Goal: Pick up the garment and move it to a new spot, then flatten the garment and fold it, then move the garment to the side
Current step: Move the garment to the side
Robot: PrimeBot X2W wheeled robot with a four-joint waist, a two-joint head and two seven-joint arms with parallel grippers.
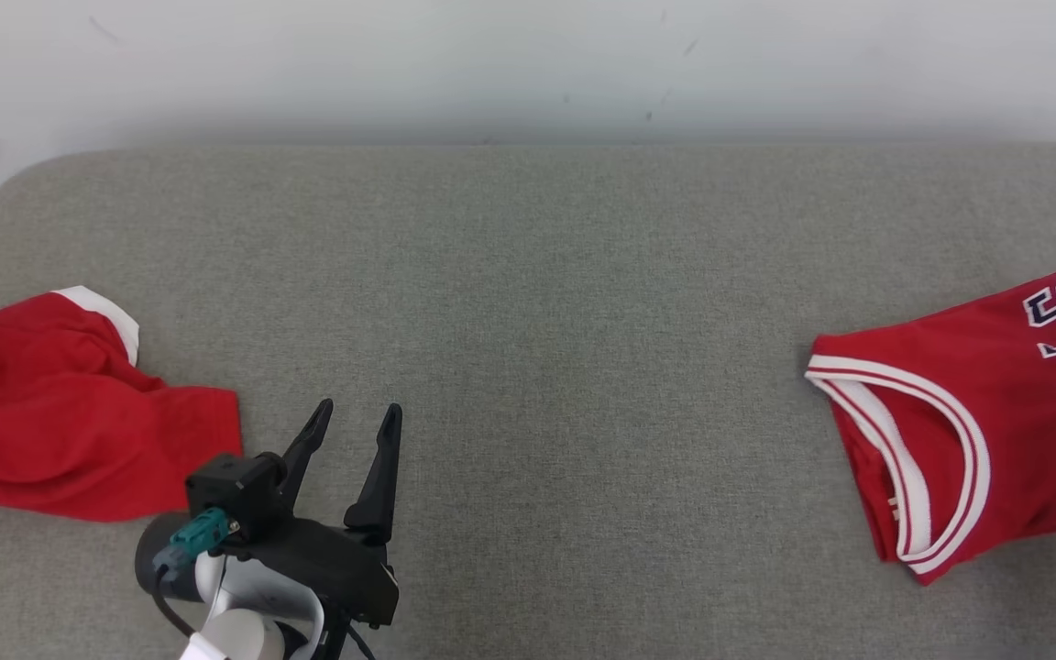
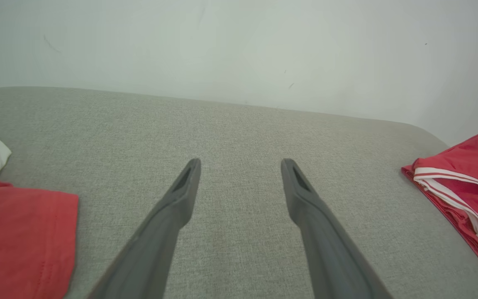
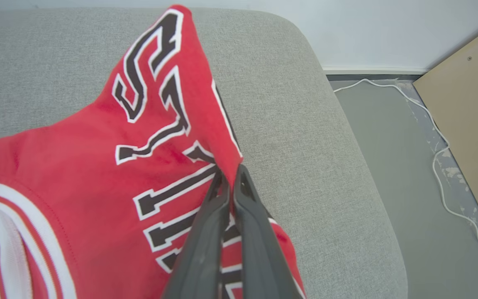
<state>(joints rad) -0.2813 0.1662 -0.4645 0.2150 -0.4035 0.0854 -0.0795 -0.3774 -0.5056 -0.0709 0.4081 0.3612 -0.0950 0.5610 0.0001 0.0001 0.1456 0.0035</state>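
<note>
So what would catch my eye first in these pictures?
The red jersey with dark lettering stands out at the right end of the grey cushion, pinched in the shut right gripper. A second red garment lies crumpled at the left end, and the left gripper is open beside it, holding nothing.

Bare cushion (image 1: 583, 321) between jersey (image 1: 977, 403), red cloth (image 1: 51, 422)

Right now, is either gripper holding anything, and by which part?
The right gripper is shut on the red jersey, pinching a raised fold beside its lettering. The left gripper is open, holding nothing.
</note>
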